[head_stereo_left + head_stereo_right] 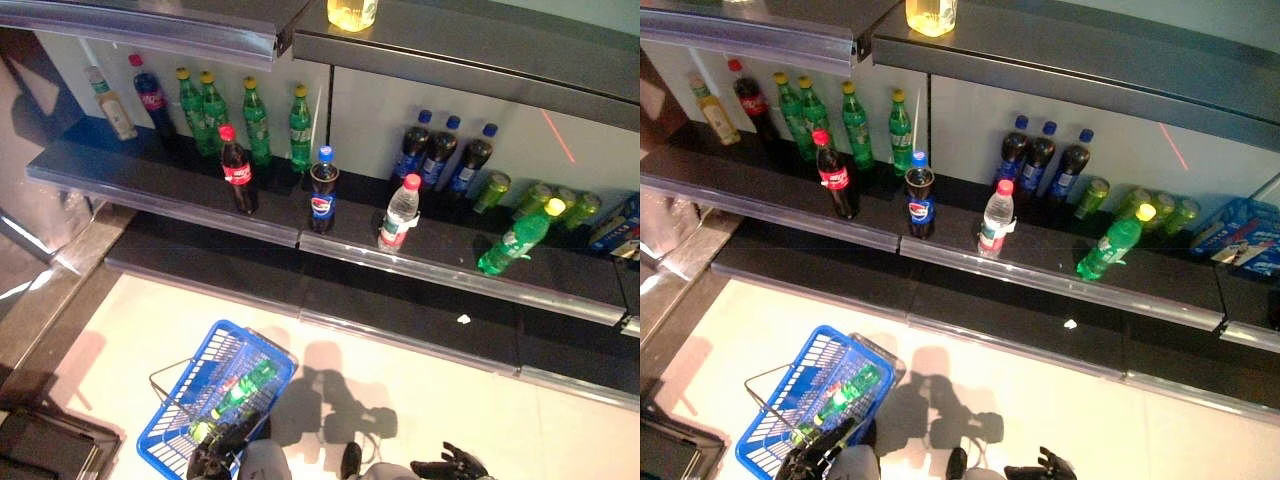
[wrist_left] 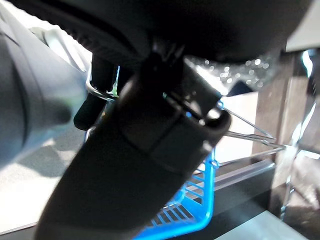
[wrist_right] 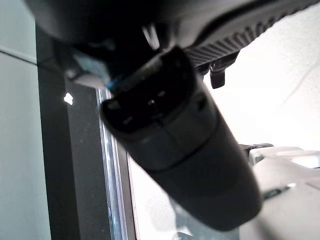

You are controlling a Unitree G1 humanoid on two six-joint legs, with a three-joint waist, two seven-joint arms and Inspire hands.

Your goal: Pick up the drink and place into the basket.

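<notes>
Down on the pale floor [image 1: 480,400] sits the blue basket [image 1: 170,420], and a green bottle [image 1: 243,388] already lies inside it on its side, cap end toward the near rim. The left hand [image 1: 215,452] is at the basket's near edge, and its wrist view shows its fingers [image 2: 95,95] hooked around the wire handle [image 2: 97,89], clamped on the basket. The right hand [image 1: 450,465] hangs low at the bottom edge over the floor, well apart from the basket, fingers loosely spread and holding nothing.

Up on the dark shelf [image 1: 150,180], a cola bottle [image 1: 237,170] with a red cap stands near the front, a blue-capped cola bottle [image 1: 323,190] beside it, then a clear water bottle [image 1: 399,212]. Farther right another green bottle [image 1: 518,238] with a yellow cap stands upright near the front. A row of upright green bottles [image 1: 255,120] lines the back wall.
</notes>
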